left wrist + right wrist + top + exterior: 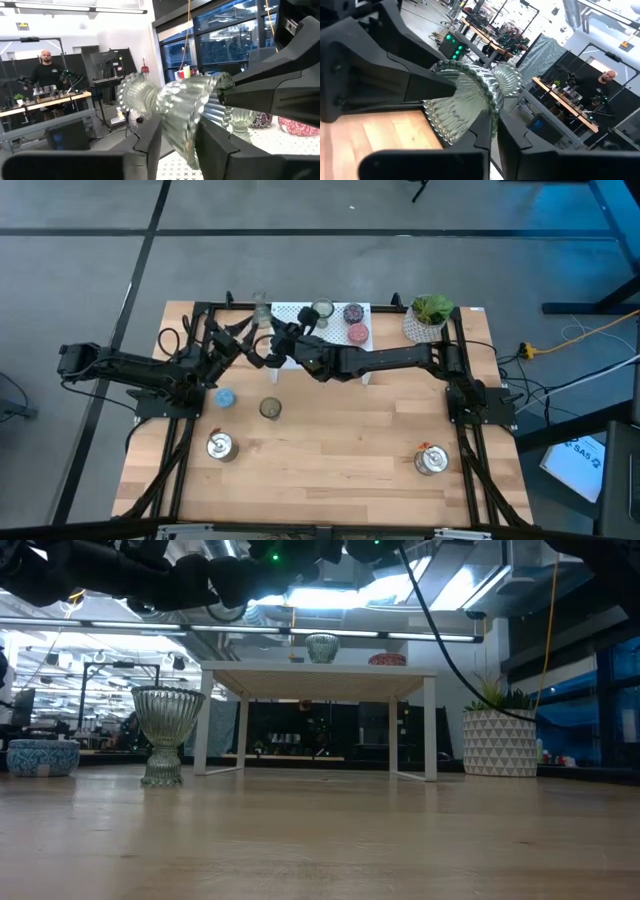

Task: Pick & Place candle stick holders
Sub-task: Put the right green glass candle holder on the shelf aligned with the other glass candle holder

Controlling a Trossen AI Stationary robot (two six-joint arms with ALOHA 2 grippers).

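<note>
Your ribbed clear glass candle holder [175, 102] is off the surface [350, 440], lying on its side in the air betw. both arms, at the back near the left end of the white perforated rack [292, 310].

Right jaws: pressed together on the thin rim of the bowl, one finger inside and one outside the wall; see the right wrist view, where the ribbed bowl [460, 107] flares away from them and the foot points toward the room.

Left jaws: they sit at the rim of the bowl, one finger inside and one outside the wall, w/ the glass betw. them. You can't tell from the pics whether they press it or stand just off it.

Rest of the holders:
- On the rack: olive-clear glass cup [322, 310], purple cup [353, 312], pink cup [358, 333].
- On the surface, left side: blue cup [225, 396], and near it toward centre an olive-clear glass goblet [270, 408], upright.
- Front: shiny silver cup at left [220, 446] and a second shiny silver cup at right [431, 460], well apart.

White pot w/ green plant [428, 320] stands at the back right corner, just beside the rack's right end.
</note>
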